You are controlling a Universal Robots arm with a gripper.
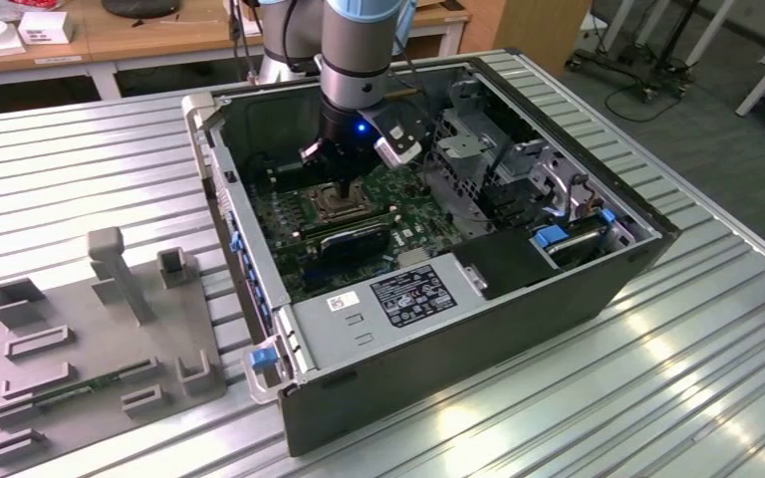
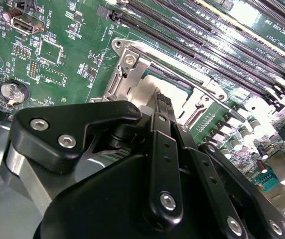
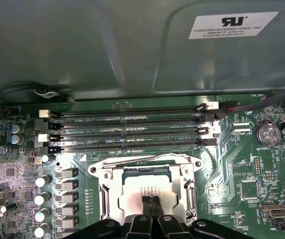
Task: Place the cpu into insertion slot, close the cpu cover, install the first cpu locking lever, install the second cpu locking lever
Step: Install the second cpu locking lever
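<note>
Motherboard [image 3: 262, 169]: cpu [image 3: 142, 191] beneath fingers [image 3: 151, 205].

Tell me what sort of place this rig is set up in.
Probably a robotics lab or test workshop. An open computer case lies on a ribbed metal workbench, with a grey fixture tray beside it; wooden desks and wheeled stands stand behind. The gripper sits over the cpu.

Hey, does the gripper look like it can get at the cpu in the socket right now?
Probably yes. The gripper sits directly over the cpu, its fingertips together at the chip's silvery top. The cpu cover frames the chip with its centre cut out, and nothing lies between them.
</note>
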